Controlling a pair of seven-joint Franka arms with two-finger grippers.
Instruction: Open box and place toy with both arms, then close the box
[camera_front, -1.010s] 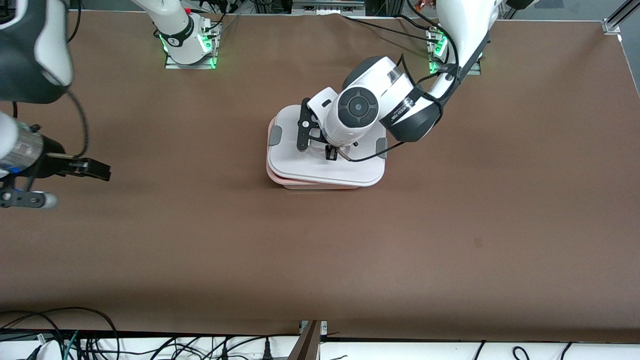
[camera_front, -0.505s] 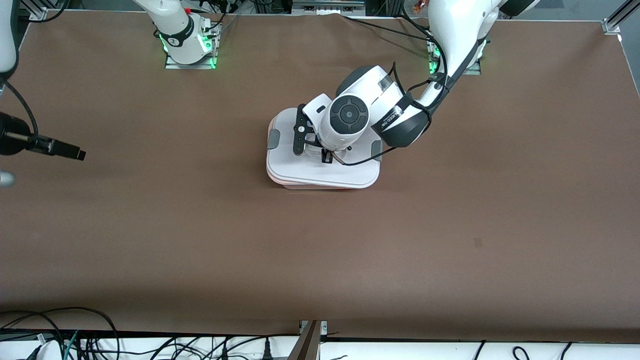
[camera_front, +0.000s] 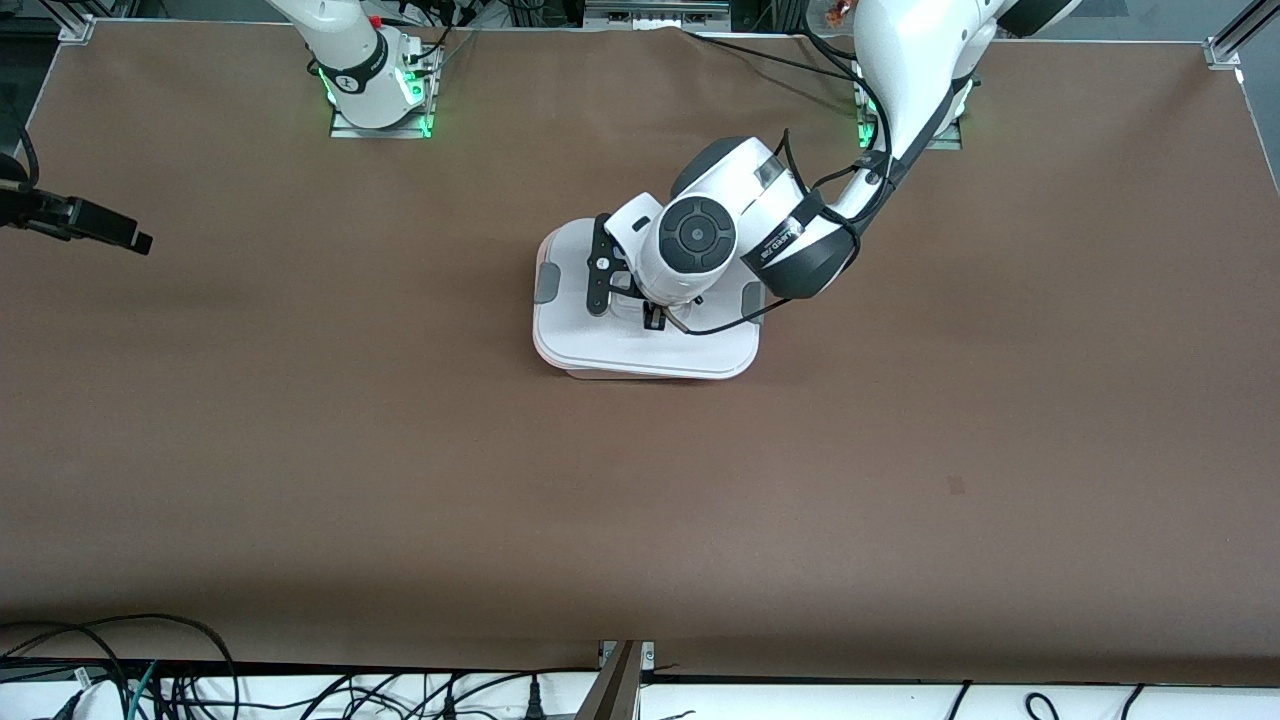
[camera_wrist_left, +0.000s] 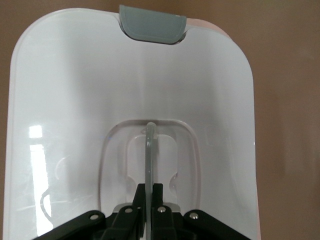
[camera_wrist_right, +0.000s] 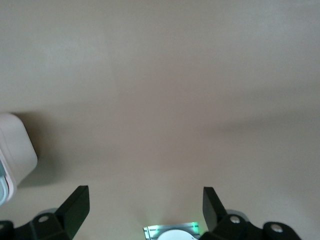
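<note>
Left wrist view: left gripper (camera_wrist_left: 148, 212) pinches the lid (camera_wrist_left: 75, 100) handle (camera_wrist_left: 150, 150); right gripper (camera_wrist_right: 145, 205) gapes, empty.

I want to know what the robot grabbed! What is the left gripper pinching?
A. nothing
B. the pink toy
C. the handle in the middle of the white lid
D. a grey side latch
C: the left gripper is shut on the thin handle in the lid's centre recess.
</note>
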